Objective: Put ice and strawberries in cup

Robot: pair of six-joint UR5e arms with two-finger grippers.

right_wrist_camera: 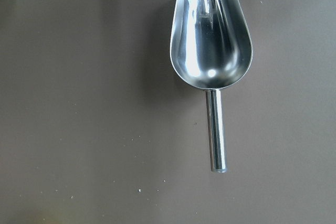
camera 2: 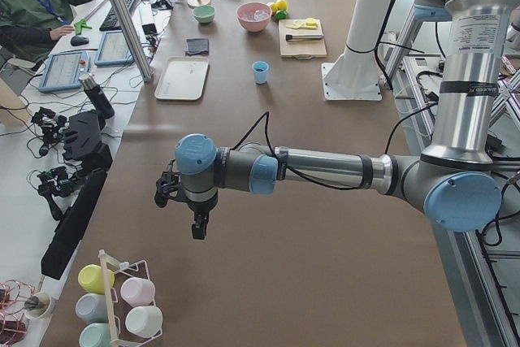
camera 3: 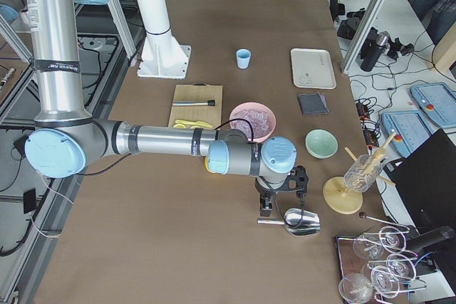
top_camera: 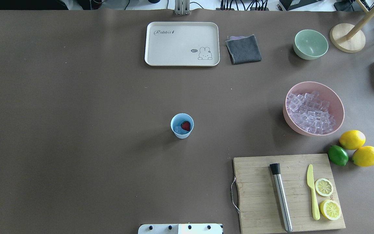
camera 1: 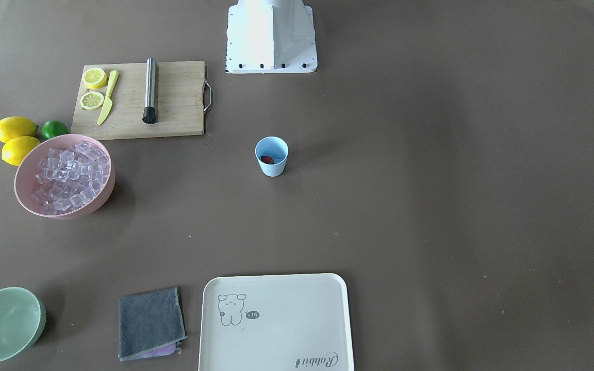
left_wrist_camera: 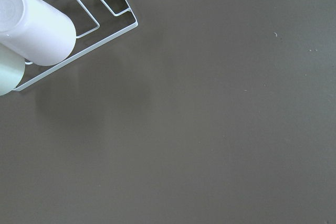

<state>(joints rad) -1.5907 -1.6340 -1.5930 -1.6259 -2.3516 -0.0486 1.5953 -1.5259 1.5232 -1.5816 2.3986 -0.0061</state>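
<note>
The light-blue cup (top_camera: 182, 133) stands upright mid-table. Inside it lie a red strawberry (top_camera: 185, 125) and a clear ice cube (top_camera: 178, 130). Many more ice cubes (top_camera: 310, 112) fill the pink bowl (top_camera: 332, 95) on the robot's right. My left gripper (camera 2: 197, 229) hangs over bare table far from the cup, near a mug rack (left_wrist_camera: 79, 19); I cannot tell whether it is open or shut. My right gripper (camera 3: 265, 208) hovers just above a metal scoop (right_wrist_camera: 211, 40) that lies on the table; its state cannot be told either.
A wooden board (top_camera: 258, 195) carries a muddler (top_camera: 281, 198), a yellow knife (top_camera: 313, 191) and two lemon halves (top_camera: 324, 187). Lemons (top_camera: 352, 139) and a lime (top_camera: 338, 155) lie beside it. Tray (top_camera: 174, 48), grey cloth (top_camera: 243, 49) and green bowl (top_camera: 310, 44) sit far.
</note>
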